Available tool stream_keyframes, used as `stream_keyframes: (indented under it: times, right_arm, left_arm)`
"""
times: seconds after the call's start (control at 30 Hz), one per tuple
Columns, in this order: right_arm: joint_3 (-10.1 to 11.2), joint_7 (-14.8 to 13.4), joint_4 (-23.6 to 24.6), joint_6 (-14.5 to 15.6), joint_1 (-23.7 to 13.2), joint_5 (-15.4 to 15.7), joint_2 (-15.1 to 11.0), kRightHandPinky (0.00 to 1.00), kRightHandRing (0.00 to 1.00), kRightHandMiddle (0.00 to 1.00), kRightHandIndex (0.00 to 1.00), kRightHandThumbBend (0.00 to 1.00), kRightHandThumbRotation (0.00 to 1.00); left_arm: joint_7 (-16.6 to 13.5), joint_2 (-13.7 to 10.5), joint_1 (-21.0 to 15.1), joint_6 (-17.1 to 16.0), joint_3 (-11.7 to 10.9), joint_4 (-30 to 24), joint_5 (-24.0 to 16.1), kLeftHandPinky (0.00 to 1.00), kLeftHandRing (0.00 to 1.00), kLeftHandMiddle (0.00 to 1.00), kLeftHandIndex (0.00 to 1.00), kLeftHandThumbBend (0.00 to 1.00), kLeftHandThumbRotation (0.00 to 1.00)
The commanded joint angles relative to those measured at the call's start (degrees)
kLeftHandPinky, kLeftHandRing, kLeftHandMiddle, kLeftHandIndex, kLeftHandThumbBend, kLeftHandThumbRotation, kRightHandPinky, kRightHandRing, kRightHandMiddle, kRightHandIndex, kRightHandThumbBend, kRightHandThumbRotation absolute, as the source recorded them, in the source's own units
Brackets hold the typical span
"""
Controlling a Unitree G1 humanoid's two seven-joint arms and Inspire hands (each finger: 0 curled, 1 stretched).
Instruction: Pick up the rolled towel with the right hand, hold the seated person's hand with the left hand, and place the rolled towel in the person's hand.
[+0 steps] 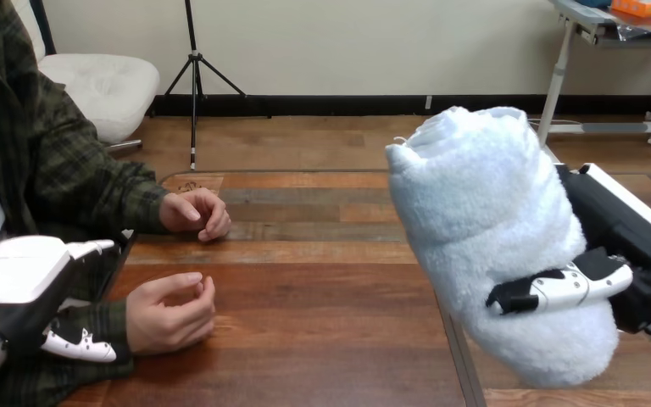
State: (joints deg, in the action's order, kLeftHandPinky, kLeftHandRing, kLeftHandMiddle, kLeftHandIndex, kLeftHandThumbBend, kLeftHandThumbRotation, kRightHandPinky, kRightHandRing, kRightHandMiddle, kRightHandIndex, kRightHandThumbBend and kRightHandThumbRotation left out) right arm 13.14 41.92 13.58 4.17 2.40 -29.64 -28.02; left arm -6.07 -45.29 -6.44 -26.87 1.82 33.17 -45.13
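A pale blue rolled towel (496,229) hangs above the table at the right, tilted, with my right hand (619,246) shut on it; a finger (559,288) wraps across its lower front. My left hand (25,292) is at the lower left, over the person's sleeved forearm, its fingers (80,343) spread at the wrist of the person's near hand (169,312). That near hand rests on the wooden table (322,305) with loosely curled fingers. The person's far hand (197,214) lies further back, also loosely curled.
The person sits at the left side, forearms on the table. A seam (462,356) between table boards runs under the towel. Bare wood lies between the person's hands and the towel.
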Motion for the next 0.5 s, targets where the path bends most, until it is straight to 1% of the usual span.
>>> stream_keyframes:
  times: [0.0,0.1,0.2,0.3,0.4,0.47]
  right_arm:
    - [2.29,0.5,4.47,-1.42,-1.28,-1.82,-1.09,0.05,0.11,0.17,0.19,0.69,0.0]
    - [2.79,-0.04,5.49,-1.15,-0.7,-1.55,-1.02,0.05,0.1,0.17,0.19,0.69,0.0]
    - [3.2,-0.08,6.02,-1.16,-0.27,-1.59,-0.91,0.05,0.1,0.17,0.18,0.69,0.0]
    - [3.58,-0.5,6.55,-1.67,0.18,-1.02,-0.65,0.05,0.1,0.16,0.18,0.7,0.0]
    - [3.86,-0.43,6.56,-1.66,0.4,-1.43,-0.41,0.05,0.1,0.16,0.18,0.7,0.0]
    - [4.05,-0.84,6.83,-1.1,0.67,-1.7,-0.35,0.04,0.1,0.16,0.18,0.7,0.0]
  left_arm:
    - [-2.11,-2.25,-5.55,-0.48,2.61,3.49,-0.85,0.8,0.84,0.84,0.85,1.0,0.35]
    - [-1.47,-2.09,-6.1,-0.3,3.25,4.36,-0.36,0.8,0.84,0.84,0.85,1.0,0.35]
    - [-2.17,-2.1,-6.91,-0.42,4.33,5.91,-0.73,0.79,0.83,0.84,0.85,1.0,0.36]
    - [-1.37,-2.22,-7.41,-0.31,5.07,6.53,-0.47,0.78,0.83,0.84,0.85,1.0,0.36]
    - [-0.4,-2.31,-7.65,0.19,5.57,6.62,-0.06,0.77,0.83,0.84,0.85,1.0,0.37]
    - [0.59,-2.41,-7.62,0.5,5.72,6.39,0.46,0.76,0.82,0.84,0.85,1.0,0.38]
